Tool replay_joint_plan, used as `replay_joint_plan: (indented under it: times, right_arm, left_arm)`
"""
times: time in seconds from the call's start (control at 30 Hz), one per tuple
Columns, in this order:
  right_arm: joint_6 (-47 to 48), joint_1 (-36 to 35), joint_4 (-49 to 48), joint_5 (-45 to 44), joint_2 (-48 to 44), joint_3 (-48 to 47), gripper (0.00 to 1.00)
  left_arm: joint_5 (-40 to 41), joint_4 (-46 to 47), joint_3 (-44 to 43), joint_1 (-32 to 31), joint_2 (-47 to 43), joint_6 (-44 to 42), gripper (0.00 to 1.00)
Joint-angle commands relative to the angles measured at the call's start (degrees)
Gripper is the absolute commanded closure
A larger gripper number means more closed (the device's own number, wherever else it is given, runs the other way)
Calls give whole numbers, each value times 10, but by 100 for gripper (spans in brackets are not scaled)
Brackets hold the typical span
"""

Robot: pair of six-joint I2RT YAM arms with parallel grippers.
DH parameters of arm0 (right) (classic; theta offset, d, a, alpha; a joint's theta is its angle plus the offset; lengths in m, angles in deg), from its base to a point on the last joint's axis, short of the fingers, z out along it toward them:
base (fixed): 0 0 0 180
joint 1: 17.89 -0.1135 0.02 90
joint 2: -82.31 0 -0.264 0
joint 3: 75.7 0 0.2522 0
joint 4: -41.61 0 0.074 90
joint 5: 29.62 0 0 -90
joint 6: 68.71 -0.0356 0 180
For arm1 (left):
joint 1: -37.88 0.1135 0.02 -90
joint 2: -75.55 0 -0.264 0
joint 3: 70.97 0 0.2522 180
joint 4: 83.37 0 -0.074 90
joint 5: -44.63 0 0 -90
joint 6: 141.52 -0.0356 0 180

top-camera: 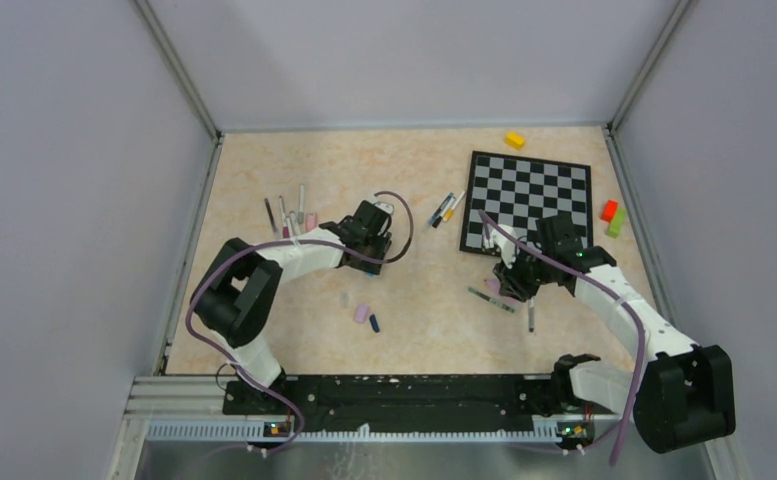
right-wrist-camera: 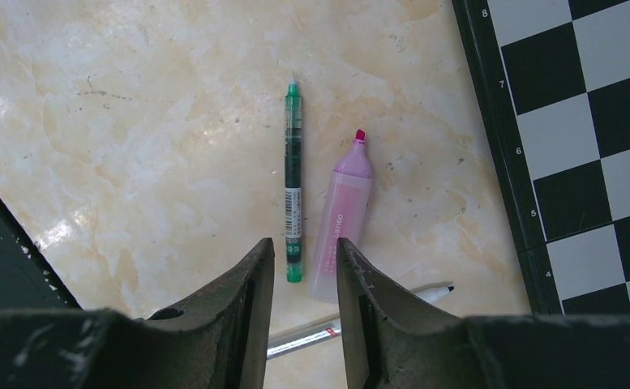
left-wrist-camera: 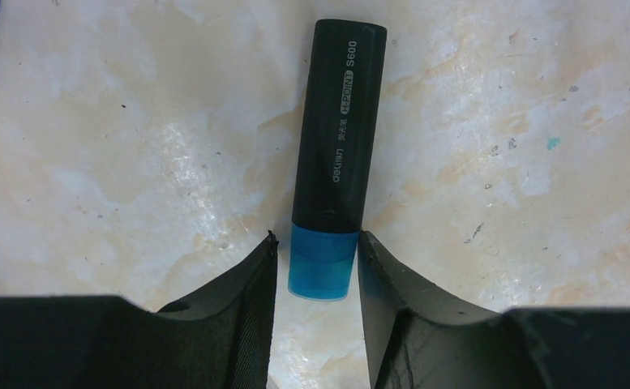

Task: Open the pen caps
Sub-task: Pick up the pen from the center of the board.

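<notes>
Blue cap [left-wrist-camera: 321, 263] sits on the near end of a black barrel [left-wrist-camera: 337, 130]. The pen lies flat on the table [left-wrist-camera: 133, 146], its long axis running straight away from the left wrist camera. The cap lies between the fingertips of the left gripper [left-wrist-camera: 318, 243], whose jaws are spread just wider than it. One pad [left-wrist-camera: 384, 292] looks to touch the cap's side, and a sliver of table shows on the other side. Nothing pinched yet, as far as we can tell.

Our judgement for the step:
- Close squarely on the cap only, short of its seam with the barrel, so the pads do not clamp both parts together.
- Pull along the pen's axis, with no sideways twist.
- The barrel is free, so a pull on the cap alone may drag the whole pen. We think the barrel wants holding.

Right gripper [right-wrist-camera: 303, 251] is well apart, near the chessboard [right-wrist-camera: 587, 121]. Its fingers are narrowly spread and empty, over the end of a green pen [right-wrist-camera: 293, 178] and beside a pink marker [right-wrist-camera: 342, 219] whose tip is bare.

Top view: a lilac cap [top-camera: 361, 313] and a navy cap [top-camera: 374, 323] lie loose between the arms
</notes>
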Motion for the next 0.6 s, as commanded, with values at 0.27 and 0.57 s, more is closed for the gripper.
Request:
replay_joint_plan:
  times: [0.27,0.57]
  right_arm:
    - [6,6,-2,3,4,-14,66]
    - [10,6,2,33,0,-20,66]
  left_arm:
    - [4,-43,-16,-16,43,-10,64]
    - [-24,-17,18,-28,-13,4,84]
